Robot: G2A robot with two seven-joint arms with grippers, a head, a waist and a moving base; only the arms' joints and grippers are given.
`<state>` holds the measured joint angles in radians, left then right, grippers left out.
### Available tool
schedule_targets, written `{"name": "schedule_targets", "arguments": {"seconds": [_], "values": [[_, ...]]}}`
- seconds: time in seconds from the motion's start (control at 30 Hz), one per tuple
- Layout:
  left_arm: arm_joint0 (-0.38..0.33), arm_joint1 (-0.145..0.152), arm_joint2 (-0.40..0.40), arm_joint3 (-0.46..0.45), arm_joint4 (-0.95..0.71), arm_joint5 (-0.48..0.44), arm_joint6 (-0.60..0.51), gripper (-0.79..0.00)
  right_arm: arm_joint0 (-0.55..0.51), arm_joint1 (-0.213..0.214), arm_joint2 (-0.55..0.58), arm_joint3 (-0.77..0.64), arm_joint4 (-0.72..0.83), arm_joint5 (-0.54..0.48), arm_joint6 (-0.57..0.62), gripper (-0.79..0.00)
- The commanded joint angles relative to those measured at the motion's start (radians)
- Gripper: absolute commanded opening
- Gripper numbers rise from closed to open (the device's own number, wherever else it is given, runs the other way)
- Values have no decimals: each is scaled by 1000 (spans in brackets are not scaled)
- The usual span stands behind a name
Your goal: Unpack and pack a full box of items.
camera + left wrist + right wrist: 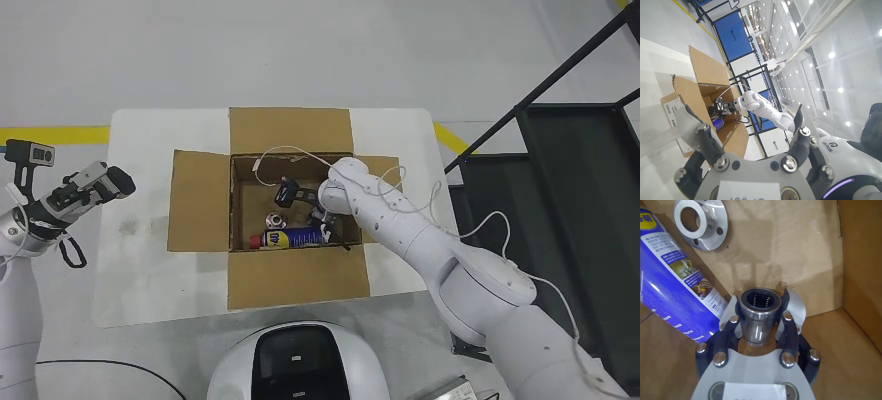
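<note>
The right gripper [761, 303] clamps a metal sleeve [758, 321] in the box [198, 200], beside a half-cropped spray can [676, 289]; the left gripper [743, 117] gapes wide.

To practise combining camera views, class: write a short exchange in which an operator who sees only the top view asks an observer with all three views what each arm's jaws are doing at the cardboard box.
Operator: On the top view, the right arm's jaws are down inside the brown cardboard box. Do they hold anything?
Observer: Yes, they are clamped on a dark steel cylindrical bearing.
Operator: And the left arm's jaws, off to the side?
Observer: Open, with nothing between them.
</note>
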<state>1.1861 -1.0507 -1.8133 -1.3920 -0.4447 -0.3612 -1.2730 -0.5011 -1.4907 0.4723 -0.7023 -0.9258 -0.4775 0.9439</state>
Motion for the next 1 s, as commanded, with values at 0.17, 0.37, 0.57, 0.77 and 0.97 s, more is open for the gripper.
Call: {"name": "schedule_targets", "arguments": {"seconds": [0.17, 0.37, 0.57, 0.77, 0.97], "values": [[0, 0, 0, 0, 0, 0, 0, 0, 25, -18, 15, 43, 33, -20, -25, -785], [0, 0, 0, 0, 0, 0, 0, 0, 27, 7, 61, -23, 45, -69, -37, -785], [0, 0, 0, 0, 0, 0, 0, 0, -55, 87, 175, -238, 23, -107, -90, -785], [0, 0, 0, 0, 0, 0, 0, 0, -278, 202, 397, -619, -23, -122, -117, -785], [0, 0, 0, 0, 0, 0, 0, 0, -529, 276, 638, -936, 4, -175, -220, -785]]}}
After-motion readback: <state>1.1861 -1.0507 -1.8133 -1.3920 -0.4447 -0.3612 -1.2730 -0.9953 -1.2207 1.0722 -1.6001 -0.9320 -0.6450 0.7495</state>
